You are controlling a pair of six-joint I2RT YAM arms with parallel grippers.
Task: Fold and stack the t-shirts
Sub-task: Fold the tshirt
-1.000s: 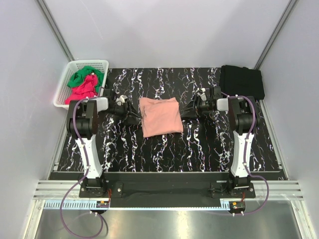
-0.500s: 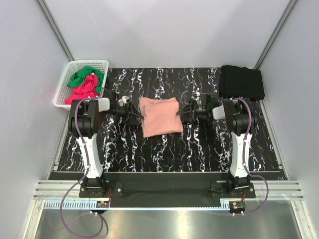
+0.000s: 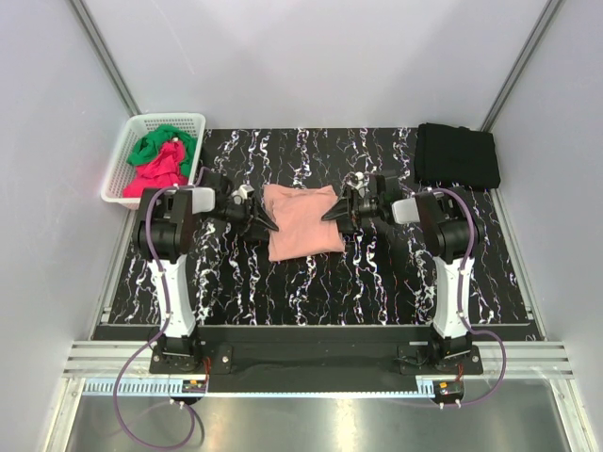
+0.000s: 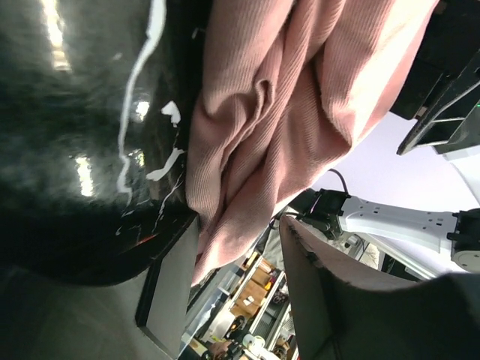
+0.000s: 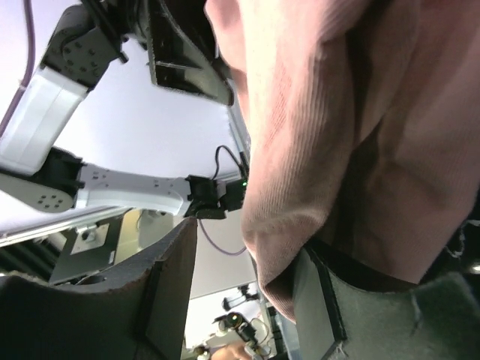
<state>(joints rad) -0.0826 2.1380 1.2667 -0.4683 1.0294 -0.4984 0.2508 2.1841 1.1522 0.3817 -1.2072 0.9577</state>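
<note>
Pink tee lies folded at the middle of the table, left gripper at its left edge, right gripper at its right edge, both with jaws apart and cloth hanging in the gap, apparently unpinched as far as the close views show.

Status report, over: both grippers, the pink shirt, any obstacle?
Left gripper open at left edge of pink shirt. Right gripper open at its right edge. Folded shirt on table, side edges raised. No obstacle seen.
</note>
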